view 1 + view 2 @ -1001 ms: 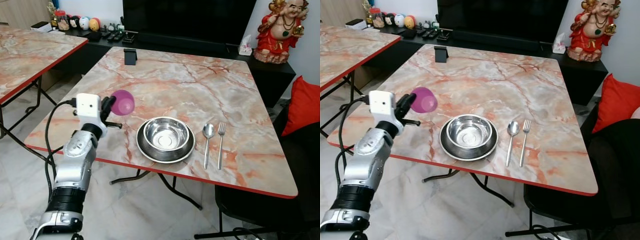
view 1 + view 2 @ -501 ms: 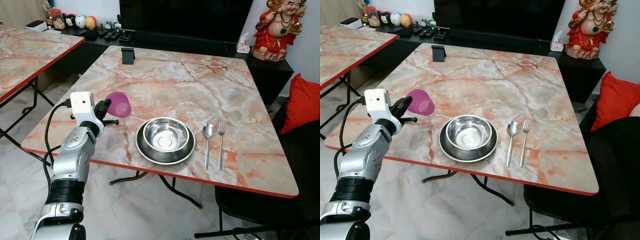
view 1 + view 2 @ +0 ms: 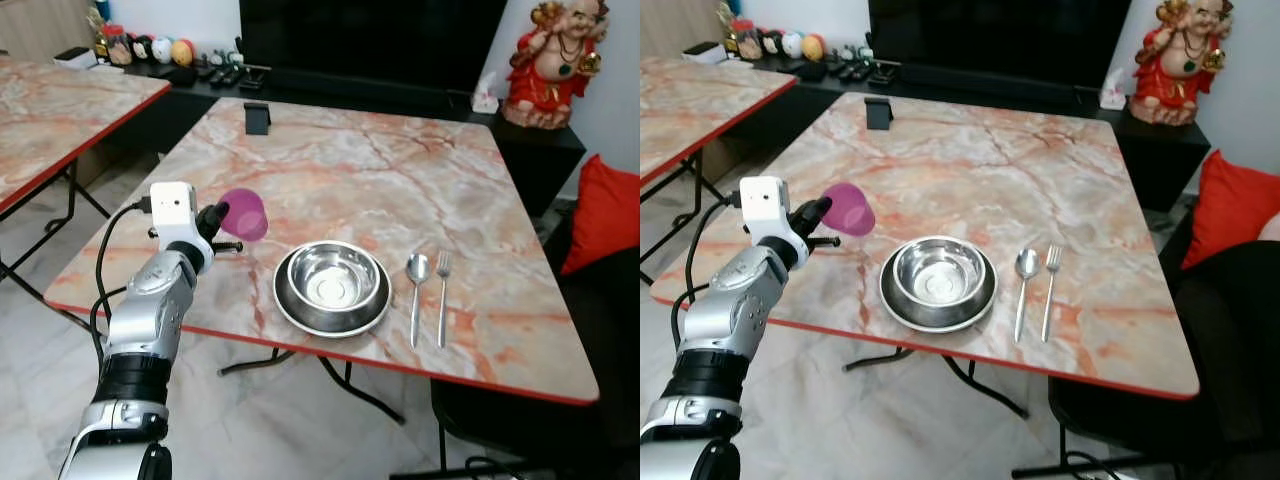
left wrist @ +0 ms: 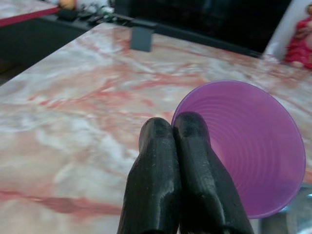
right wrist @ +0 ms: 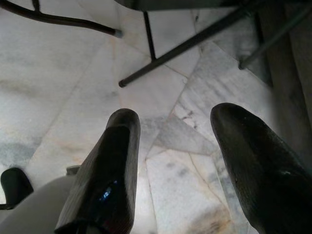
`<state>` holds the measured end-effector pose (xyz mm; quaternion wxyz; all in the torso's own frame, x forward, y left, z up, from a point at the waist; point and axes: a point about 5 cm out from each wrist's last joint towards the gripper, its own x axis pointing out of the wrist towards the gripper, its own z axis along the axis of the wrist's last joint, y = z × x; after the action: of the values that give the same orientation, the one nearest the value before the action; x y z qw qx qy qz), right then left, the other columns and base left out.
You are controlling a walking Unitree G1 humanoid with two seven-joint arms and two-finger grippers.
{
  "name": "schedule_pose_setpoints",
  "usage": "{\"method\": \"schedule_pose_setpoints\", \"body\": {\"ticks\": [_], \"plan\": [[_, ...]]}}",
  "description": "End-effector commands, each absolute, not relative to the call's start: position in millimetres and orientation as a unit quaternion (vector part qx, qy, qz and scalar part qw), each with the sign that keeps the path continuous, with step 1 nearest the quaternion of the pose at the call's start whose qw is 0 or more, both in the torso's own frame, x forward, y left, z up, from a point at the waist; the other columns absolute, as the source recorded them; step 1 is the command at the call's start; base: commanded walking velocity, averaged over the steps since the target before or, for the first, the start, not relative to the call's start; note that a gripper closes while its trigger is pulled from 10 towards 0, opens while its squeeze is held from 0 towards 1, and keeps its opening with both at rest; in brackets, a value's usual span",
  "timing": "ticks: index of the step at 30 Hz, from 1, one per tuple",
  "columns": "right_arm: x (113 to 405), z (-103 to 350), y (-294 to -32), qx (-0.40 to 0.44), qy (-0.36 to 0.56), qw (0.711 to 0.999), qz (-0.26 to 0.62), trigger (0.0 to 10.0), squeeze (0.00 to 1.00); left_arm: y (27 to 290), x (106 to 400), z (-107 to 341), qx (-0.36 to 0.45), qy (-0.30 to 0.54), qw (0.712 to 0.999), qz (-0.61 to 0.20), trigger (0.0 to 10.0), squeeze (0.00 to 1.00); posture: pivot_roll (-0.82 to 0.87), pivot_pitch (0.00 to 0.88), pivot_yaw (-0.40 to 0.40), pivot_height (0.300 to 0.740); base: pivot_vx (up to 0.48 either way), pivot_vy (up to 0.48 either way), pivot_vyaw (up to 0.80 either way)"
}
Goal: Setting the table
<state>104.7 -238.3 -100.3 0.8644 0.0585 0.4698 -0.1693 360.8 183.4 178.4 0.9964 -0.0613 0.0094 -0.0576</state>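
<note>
My left gripper (image 3: 222,222) is shut on the rim of a purple plastic cup (image 3: 244,214), holding it tilted on its side well above the marble table (image 3: 380,170), left of the place setting. In the left wrist view the two fingers (image 4: 170,180) press together on the cup (image 4: 243,146) edge, its mouth facing the camera. A steel bowl (image 3: 333,278) sits inside a steel plate (image 3: 290,305) near the front edge. A spoon (image 3: 416,285) and a fork (image 3: 442,285) lie side by side to its right. My right gripper (image 5: 175,161) hangs open over the floor.
A small black stand (image 3: 258,117) sits at the table's far edge. A second marble table (image 3: 60,110) stands to the left. A red statue (image 3: 545,65) and a dark cabinet are behind. A red cushion (image 3: 605,215) and a dark chair (image 3: 1230,330) lie to the right.
The cup stays held in my left gripper and has dropped slightly lower toward the tabletop and turned a little. The camera view shifted a little.
</note>
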Motion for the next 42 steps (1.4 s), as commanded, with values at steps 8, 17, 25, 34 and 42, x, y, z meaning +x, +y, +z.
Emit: {"method": "schedule_pose_setpoints", "body": {"ticks": [8, 17, 25, 34, 42], "plan": [[106.2, -99.9, -238.6, 0.06, 0.469, 0.865, -0.171, 10.0, 0.0, 182.8, 362.2, 179.2, -0.056, 0.021, 0.996, -0.059, 10.0, 0.0, 0.11, 0.0, -0.086, 0.74, 0.354, 0.0, 0.0], [106.6, -99.8, -238.8, 0.059, 0.47, 0.864, -0.17, 10.0, 0.0, 186.0, 364.2, 187.9, -0.085, 0.035, 0.993, -0.069, 10.0, 0.0, 0.11, 0.0, -0.089, 0.74, 0.037, 0.0, 0.0], [106.5, -100.1, -238.4, 0.061, 0.474, 0.863, -0.163, 10.0, 0.0, 196.3, 364.4, 201.6, -0.08, 0.096, 0.989, -0.079, 10.0, 0.0, 0.11, 0.0, -0.088, 0.74, 0.0, 0.0, 0.0], [106.3, -101.0, -236.4, 0.058, 0.481, 0.862, -0.146, 10.0, 0.0, 209.9, 363.6, 197.1, -0.033, 0.15, 0.987, -0.051, 10.0, 0.0, 0.12, 0.0, -0.079, 0.74, 0.0, 0.0, 0.0], [104.5, -102.1, -234.4, 0.059, 0.487, 0.86, -0.141, 10.0, 0.0, 205.5, 362.1, 197.5, -0.033, 0.188, 0.978, -0.084, 10.0, 0.0, 0.12, 0.0, -0.065, 0.74, 0.0, 0.0, 0.0]]}}
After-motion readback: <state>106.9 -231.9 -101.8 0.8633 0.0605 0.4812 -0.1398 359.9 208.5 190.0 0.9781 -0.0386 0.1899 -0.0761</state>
